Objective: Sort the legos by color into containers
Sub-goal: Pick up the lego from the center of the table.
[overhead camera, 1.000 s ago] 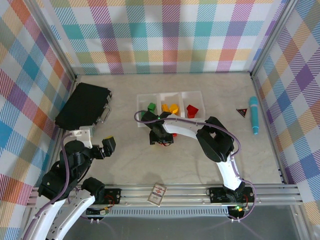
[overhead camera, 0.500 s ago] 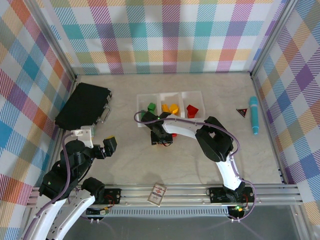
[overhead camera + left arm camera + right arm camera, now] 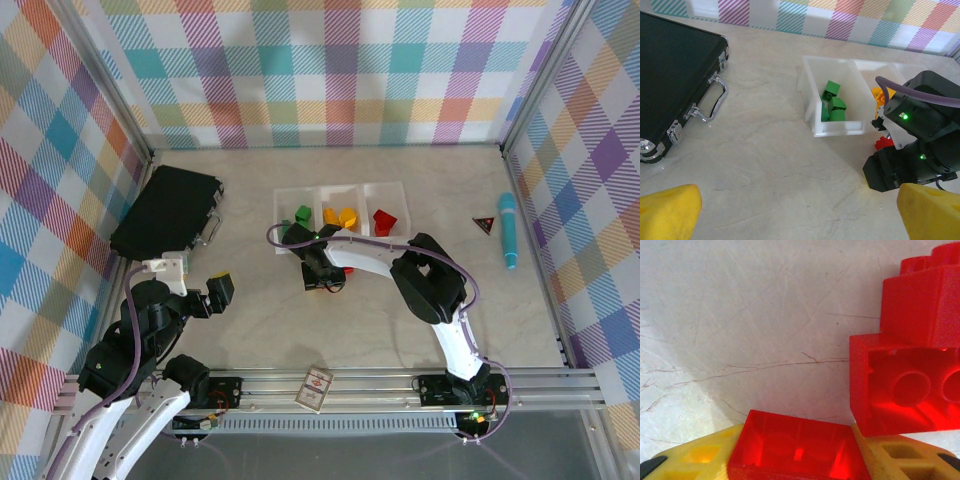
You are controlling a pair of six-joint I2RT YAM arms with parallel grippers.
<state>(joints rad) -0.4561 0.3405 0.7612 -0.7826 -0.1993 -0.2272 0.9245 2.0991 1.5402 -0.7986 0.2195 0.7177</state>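
In the right wrist view a red lego (image 3: 797, 447), hollow side up, sits pinched between my right gripper's yellow fingers (image 3: 690, 460). Two more red legos (image 3: 907, 390) lie on the table just right of it. From above, my right gripper (image 3: 325, 280) is low on the table in front of the containers (image 3: 290, 196), shut on that brick. The left tray holds green legos (image 3: 832, 102), the middle one yellow-orange legos (image 3: 340, 215), the right one red legos (image 3: 384, 220). My left gripper (image 3: 220, 289) hovers open at the near left, nothing between its yellow pads (image 3: 670, 212).
A flat black box (image 3: 165, 210) with a metal handle lies at the far left. A teal pen-shaped object (image 3: 508, 230) and a small dark triangle (image 3: 484, 224) sit at the right. A red-and-white card (image 3: 315, 388) rests on the near rail.
The left gripper has shifted slightly. The right gripper stays low in front of the trays, hardly moving.
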